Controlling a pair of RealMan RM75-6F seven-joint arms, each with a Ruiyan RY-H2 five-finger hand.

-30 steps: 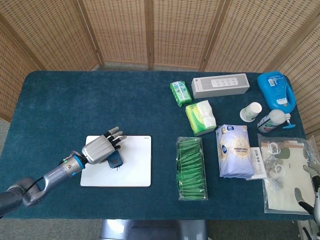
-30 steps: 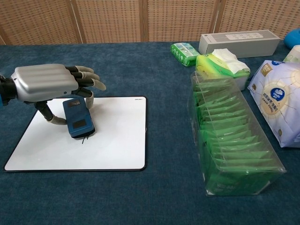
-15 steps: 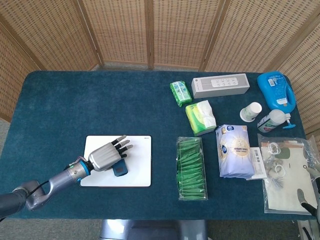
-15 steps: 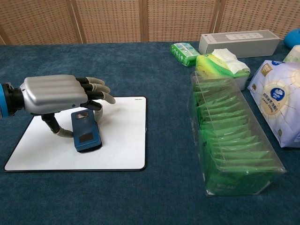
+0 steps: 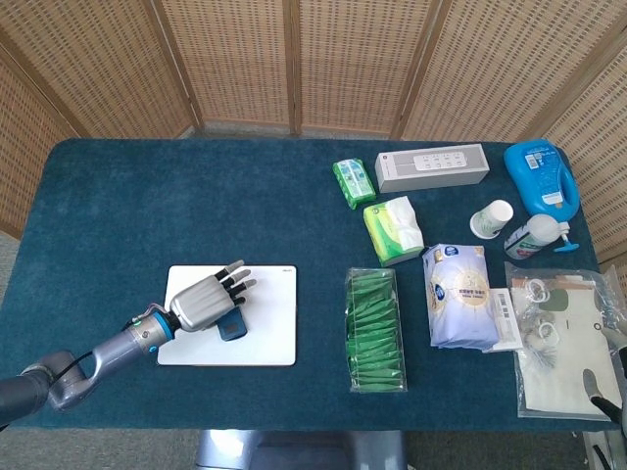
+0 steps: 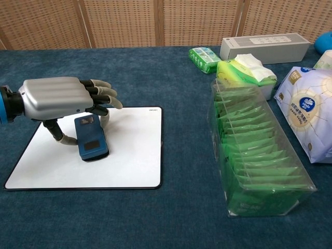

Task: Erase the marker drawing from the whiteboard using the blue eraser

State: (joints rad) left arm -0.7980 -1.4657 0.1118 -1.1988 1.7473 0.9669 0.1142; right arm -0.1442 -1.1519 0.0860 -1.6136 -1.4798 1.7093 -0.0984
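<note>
The whiteboard [image 5: 265, 333] [image 6: 129, 155] lies flat on the blue cloth at the front left; no marker line shows on its bare surface. The blue eraser [image 5: 232, 324] [image 6: 90, 138] sits flat on the board. My left hand [image 5: 205, 301] [image 6: 57, 98] is over the eraser's far end and grips it between thumb and fingers, the other fingers pointing right. Only the fingertips of my right hand [image 5: 605, 390] show at the bottom right corner of the head view, beside a plastic bag; their pose is unclear.
A clear box of green packets [image 5: 373, 329] [image 6: 254, 155] stands right of the board. Behind it or to its right are tissue packs [image 5: 393, 229], a white box [image 5: 432, 166], a wipes bag [image 5: 458, 294], a cup [image 5: 492, 217], blue bottles [image 5: 541, 176] and a plastic bag [image 5: 558, 338].
My left hand slid the eraser toward the board's front edge, then back away a little. The small dark mark beside the eraser one second ago is gone.
</note>
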